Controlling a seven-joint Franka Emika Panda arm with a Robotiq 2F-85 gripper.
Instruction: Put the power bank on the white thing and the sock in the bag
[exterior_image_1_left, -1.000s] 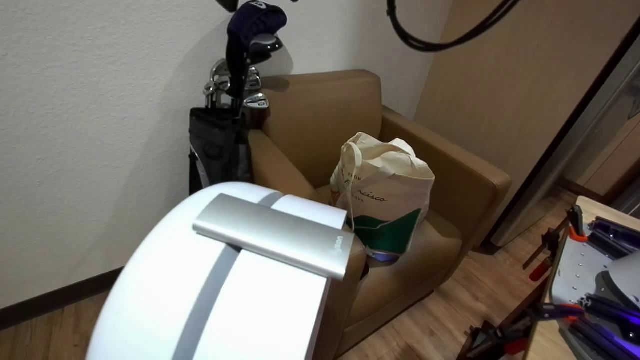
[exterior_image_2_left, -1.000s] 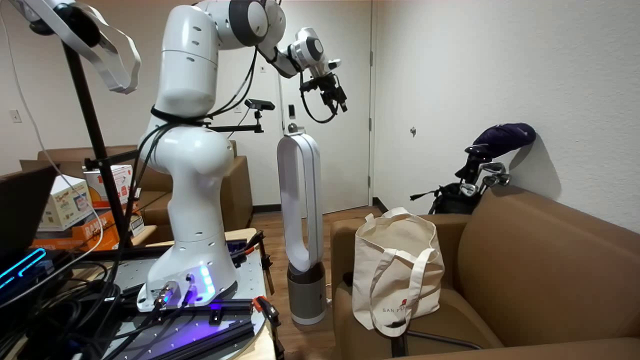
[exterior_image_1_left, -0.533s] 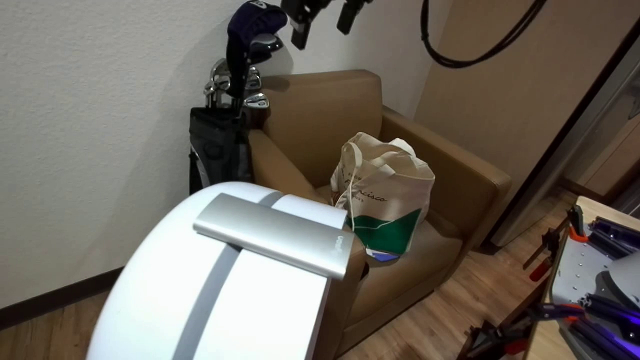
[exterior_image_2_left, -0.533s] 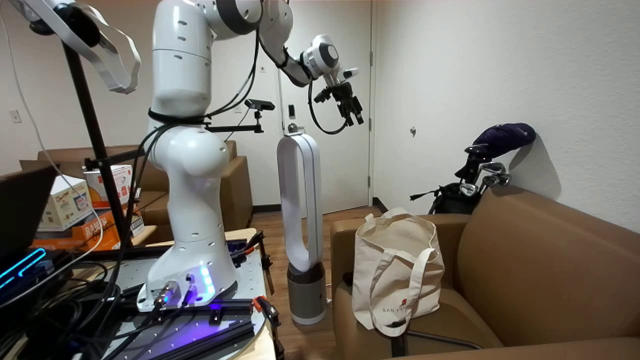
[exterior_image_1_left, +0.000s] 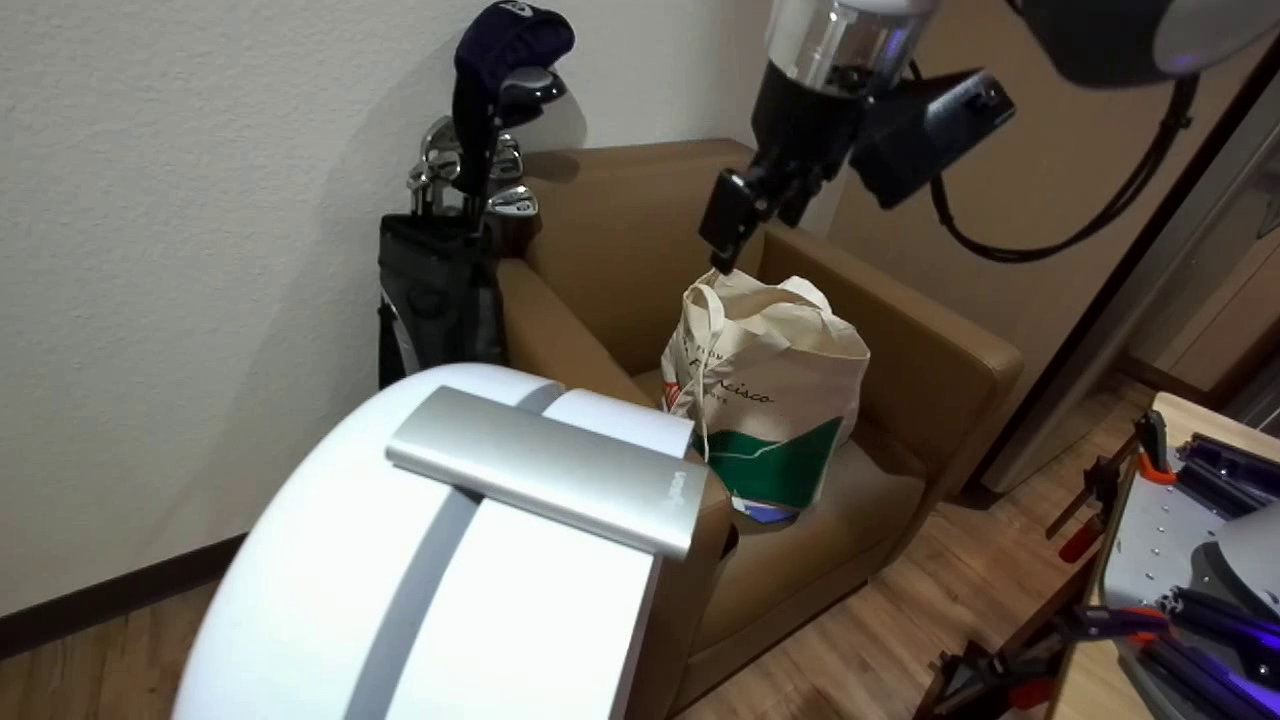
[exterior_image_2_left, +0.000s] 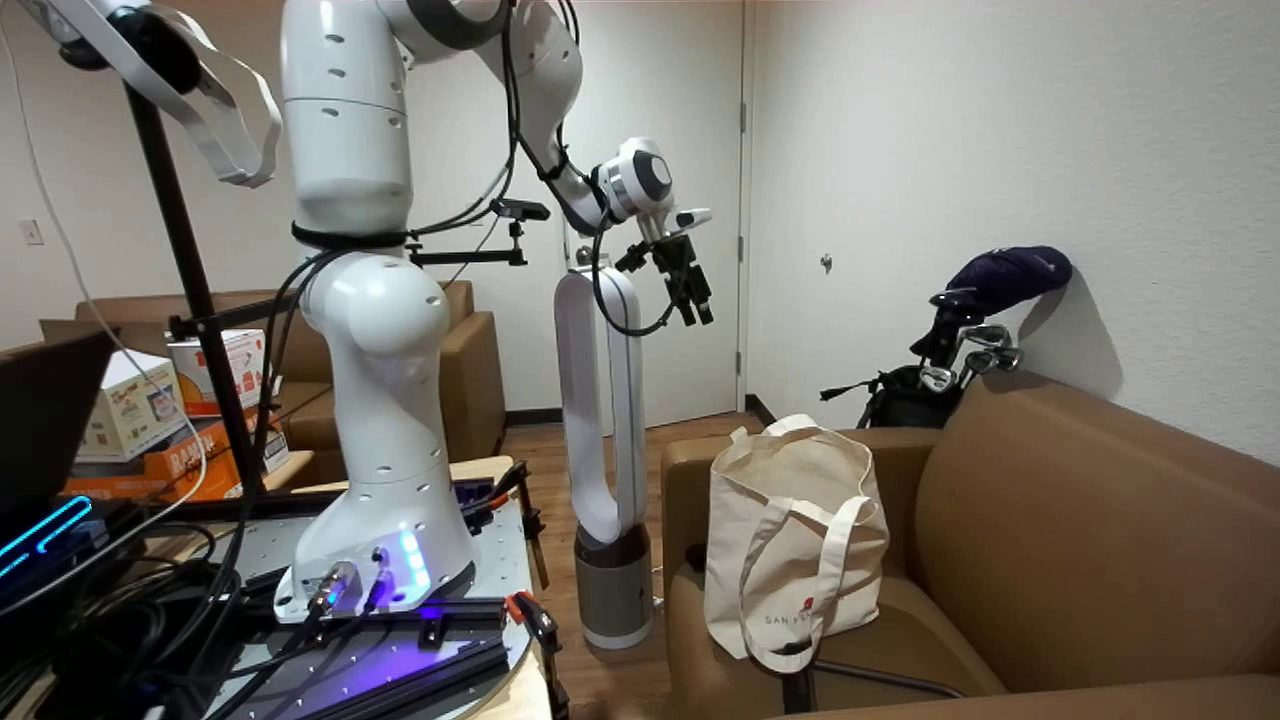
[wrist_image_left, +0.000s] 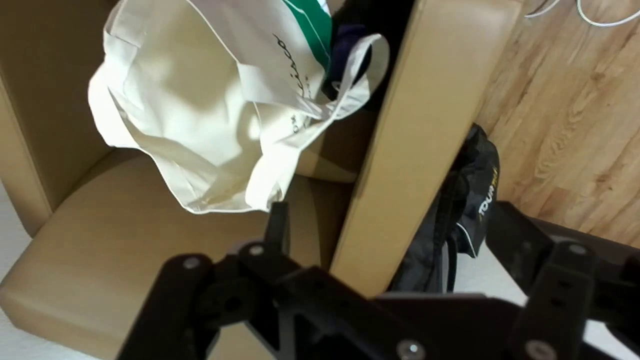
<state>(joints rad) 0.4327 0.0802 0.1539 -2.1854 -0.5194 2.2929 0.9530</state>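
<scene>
The silver-grey power bank (exterior_image_1_left: 545, 470) lies flat across the top of the white thing (exterior_image_1_left: 300, 560), which appears as a tall white loop (exterior_image_2_left: 628, 420) in an exterior view. On the armchair stands the cream bag (exterior_image_1_left: 780, 370) with its mouth open; the wrist view looks down into the bag (wrist_image_left: 200, 100). A dark navy item (wrist_image_left: 347, 47) sits between bag and armrest; I cannot tell whether it is the sock. My gripper (exterior_image_2_left: 697, 315) hangs above and away from the bag, pointing down. In the wrist view the gripper (wrist_image_left: 392, 230) has its fingers wide apart, nothing between them.
The brown armchair (exterior_image_1_left: 640, 210) surrounds the bag, its armrest (wrist_image_left: 425, 140) running beside it. A black golf bag (exterior_image_1_left: 440, 290) with clubs leans by the wall. The robot's table (exterior_image_2_left: 500, 560) carries clamps and cables. A small black camera (exterior_image_2_left: 520, 210) sits on a horizontal arm.
My gripper has come down from the top edge in an exterior view and lies lower in both exterior views. The power bank and the bag have stayed in place.
</scene>
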